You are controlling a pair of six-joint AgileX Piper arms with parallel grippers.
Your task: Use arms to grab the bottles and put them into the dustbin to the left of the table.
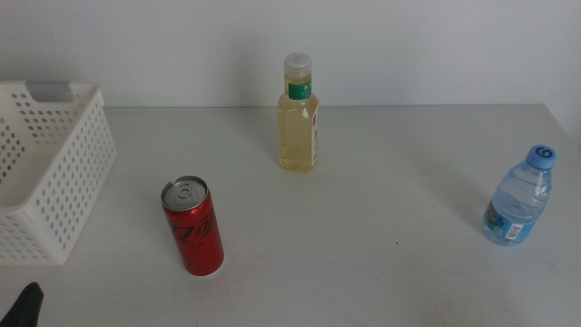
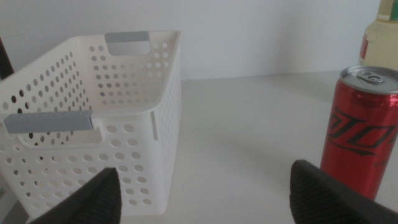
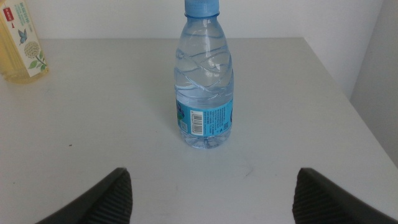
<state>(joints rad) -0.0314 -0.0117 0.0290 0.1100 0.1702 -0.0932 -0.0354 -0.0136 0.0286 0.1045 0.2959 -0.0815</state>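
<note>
Middle view shows us three upright targets on the worktop (image 1: 363,272): a red can (image 1: 192,226) nearest the dustbin (image 1: 54,173), a yellow-liquid bottle (image 1: 298,113) at the back, a water bottle (image 1: 519,197) far right. Our left hand (image 2: 205,196) and right hand (image 3: 211,196) both stand apart, empty. We judge the can light, slick and dentable: take it mid-body.

Dark, matte, wedge-shaped jaws on the left end effector (image 2: 205,193) and right end effector (image 3: 211,196).
</note>
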